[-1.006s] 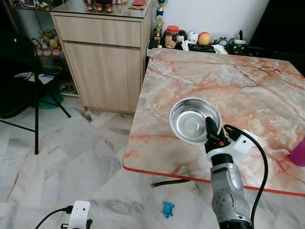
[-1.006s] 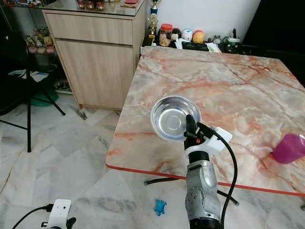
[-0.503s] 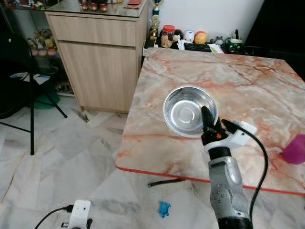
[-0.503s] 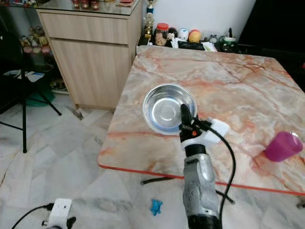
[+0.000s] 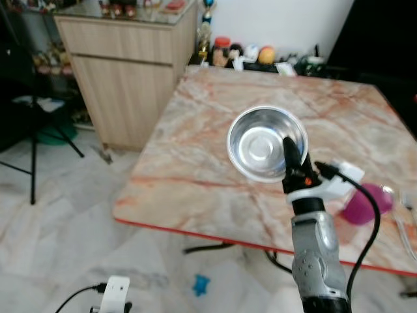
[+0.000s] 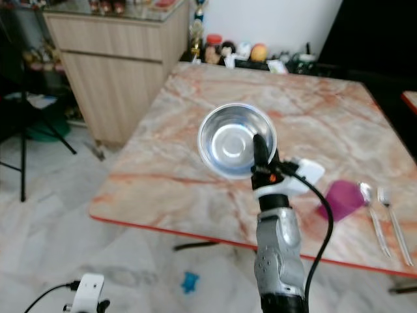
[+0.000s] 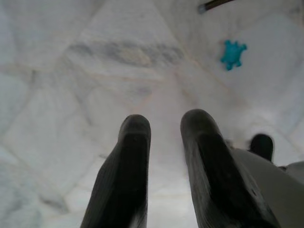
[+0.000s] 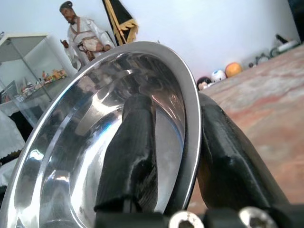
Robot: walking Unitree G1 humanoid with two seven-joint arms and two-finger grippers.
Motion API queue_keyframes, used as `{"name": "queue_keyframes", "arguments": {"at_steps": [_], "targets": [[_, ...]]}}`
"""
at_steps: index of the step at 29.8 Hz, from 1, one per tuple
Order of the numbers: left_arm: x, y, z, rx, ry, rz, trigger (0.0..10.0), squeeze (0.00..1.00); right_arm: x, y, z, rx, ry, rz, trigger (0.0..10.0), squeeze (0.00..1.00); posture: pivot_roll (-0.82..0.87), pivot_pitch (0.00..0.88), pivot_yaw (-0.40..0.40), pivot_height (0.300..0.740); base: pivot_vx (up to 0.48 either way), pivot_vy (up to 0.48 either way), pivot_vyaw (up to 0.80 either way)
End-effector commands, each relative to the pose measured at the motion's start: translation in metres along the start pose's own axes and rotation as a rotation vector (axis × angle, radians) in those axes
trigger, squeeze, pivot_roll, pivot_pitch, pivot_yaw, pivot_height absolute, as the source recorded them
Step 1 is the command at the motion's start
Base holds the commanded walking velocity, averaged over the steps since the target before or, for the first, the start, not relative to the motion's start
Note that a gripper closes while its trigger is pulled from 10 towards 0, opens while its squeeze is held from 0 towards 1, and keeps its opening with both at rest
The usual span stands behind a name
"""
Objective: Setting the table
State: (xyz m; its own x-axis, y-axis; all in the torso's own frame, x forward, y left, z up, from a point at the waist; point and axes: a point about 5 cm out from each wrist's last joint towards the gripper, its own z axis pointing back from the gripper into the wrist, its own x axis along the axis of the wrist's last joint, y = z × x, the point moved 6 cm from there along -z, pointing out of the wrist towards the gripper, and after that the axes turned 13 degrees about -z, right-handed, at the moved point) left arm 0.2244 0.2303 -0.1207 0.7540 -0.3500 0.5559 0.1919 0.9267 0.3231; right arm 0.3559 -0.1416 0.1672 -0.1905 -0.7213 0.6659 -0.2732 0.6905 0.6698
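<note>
Above the marble table [image 5: 195, 169], the right gripper [image 5: 291, 151] pinches the unlabelled steel bowl [image 5: 260, 140] by its rim.

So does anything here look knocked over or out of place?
Nothing looks knocked over. The purple cup stands upright on the marble table, near the spoon and fork. A small blue toy sits on the floor under the table's edge. The right gripper holds the steel bowl by its rim.
</note>
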Motion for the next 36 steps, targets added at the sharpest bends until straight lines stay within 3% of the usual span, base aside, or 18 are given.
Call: {"name": "queue_keyframes", "arguments": {"at_steps": [1,14,32,36], "targets": [[-0.003,-0.001,0.0,-0.002,0.014,-0.013,10.0,0.0,0.008,0.011,-0.005,0.037,-0.031,0.0,10.0,0.0,0.09,0.0,-0.065,0.74,0.0,-0.48,0.0],[-0.001,0.0,0.0,-0.001,0.011,-0.012,10.0,0.0,0.017,0.022,-0.008,0.073,-0.071,-0.005,10.0,0.0,0.09,0.0,-0.068,0.74,0.0,-0.48,0.0],[-0.001,0.0,0.0,0.004,0.01,0.006,10.0,0.0,0.02,0.023,-0.009,0.063,-0.074,-0.023,10.0,0.0,0.09,0.0,-0.075,0.74,0.0,-0.48,0.0],[-0.001,0.0,0.0,0.005,0.008,0.006,10.0,0.0,0.021,0.027,-0.01,0.083,-0.074,-0.028,10.0,0.0,0.09,0.0,-0.073,0.74,0.0,-0.48,-0.78]]}}
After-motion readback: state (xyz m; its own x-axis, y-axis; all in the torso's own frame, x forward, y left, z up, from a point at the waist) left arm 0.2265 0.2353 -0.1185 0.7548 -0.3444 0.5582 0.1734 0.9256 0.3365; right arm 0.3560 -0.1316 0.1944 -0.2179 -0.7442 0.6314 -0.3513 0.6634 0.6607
